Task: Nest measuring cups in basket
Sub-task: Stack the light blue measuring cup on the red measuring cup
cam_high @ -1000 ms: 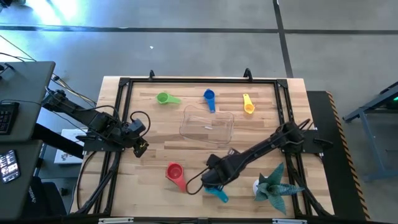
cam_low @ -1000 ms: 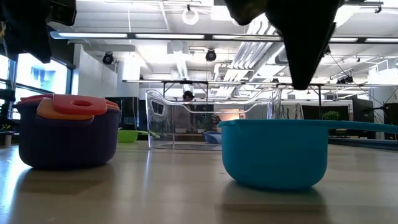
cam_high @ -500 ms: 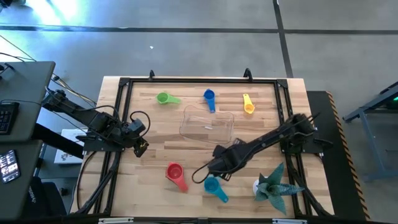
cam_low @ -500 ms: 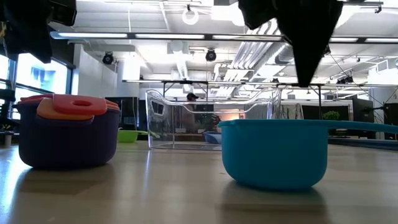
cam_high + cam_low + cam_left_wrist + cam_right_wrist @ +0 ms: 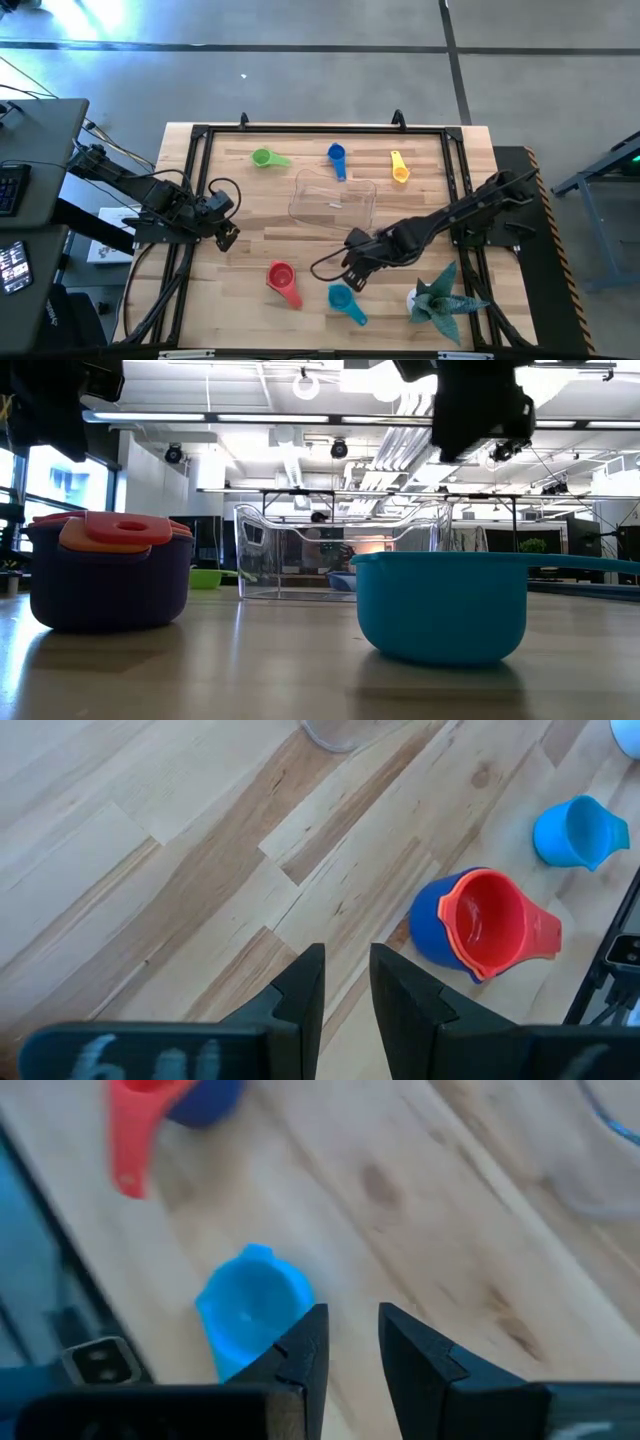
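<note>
A teal measuring cup (image 5: 341,296) (image 5: 440,605) (image 5: 250,1315) stands upright on its base near the table's near edge, handle toward the right. A stack of red and orange cups nested in a blue one (image 5: 281,275) (image 5: 110,575) (image 5: 480,925) stands to its left. Green (image 5: 262,157), blue (image 5: 336,153) and yellow (image 5: 400,172) cups lie along the far side. The clear basket (image 5: 333,198) (image 5: 340,550) sits mid-table. My right gripper (image 5: 352,274) (image 5: 350,1340) hovers just beyond the teal cup, narrowly open and holding nothing. My left gripper (image 5: 228,238) (image 5: 347,990) waits at the left, narrowly open.
A spiky teal-grey potted plant (image 5: 440,300) stands at the near right corner. A black frame (image 5: 200,135) runs round the table's edges. A black cable (image 5: 322,268) loops beside my right gripper. Bare wood lies between the basket and the near cups.
My right gripper has risen from directly over the teal cup. The teal cup stays on the table and now shows uncovered in the high view. The left arm has kept still.
</note>
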